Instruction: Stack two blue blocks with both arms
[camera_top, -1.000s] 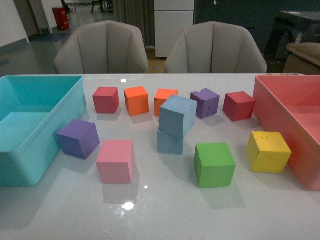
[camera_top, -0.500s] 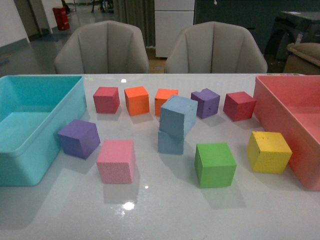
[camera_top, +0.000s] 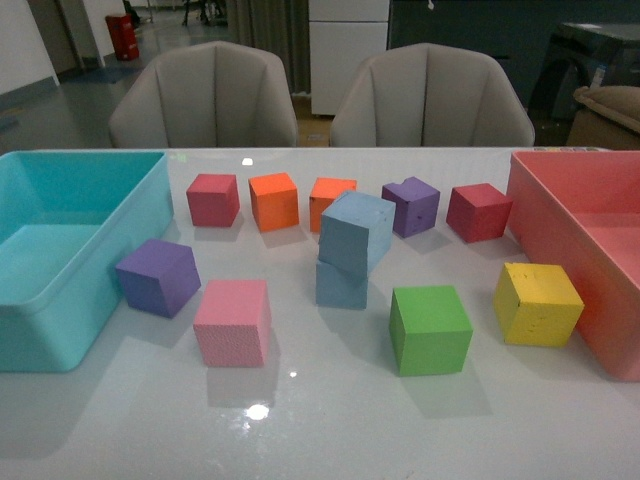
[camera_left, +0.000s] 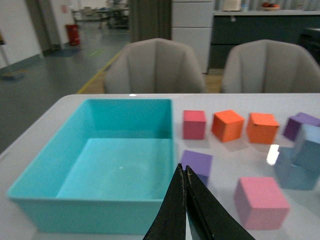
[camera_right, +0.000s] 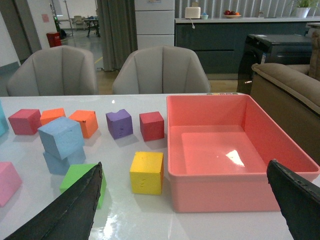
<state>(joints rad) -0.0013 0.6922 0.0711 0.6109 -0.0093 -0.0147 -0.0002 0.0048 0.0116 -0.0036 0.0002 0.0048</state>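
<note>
One of the blue blocks (camera_top: 355, 232) rests tilted on the other (camera_top: 340, 284), mid-table. The left gripper (camera_left: 185, 200), fingers pressed together and empty, sits well apart to their left. The right gripper (camera_right: 190, 200), fingers spread wide, holds nothing.

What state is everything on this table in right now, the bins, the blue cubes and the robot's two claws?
Upper blue block: resting tilted on the lower one, off-centre.
Lower blue block: flat on the table, partly covered.
Teal bin: upright, nothing seen inside.
Pink bin: upright, nothing seen inside.
Left gripper: shut, holding nothing.
Right gripper: open wide, holding nothing.
Other cubes: loose on the table, none stacked.
</note>
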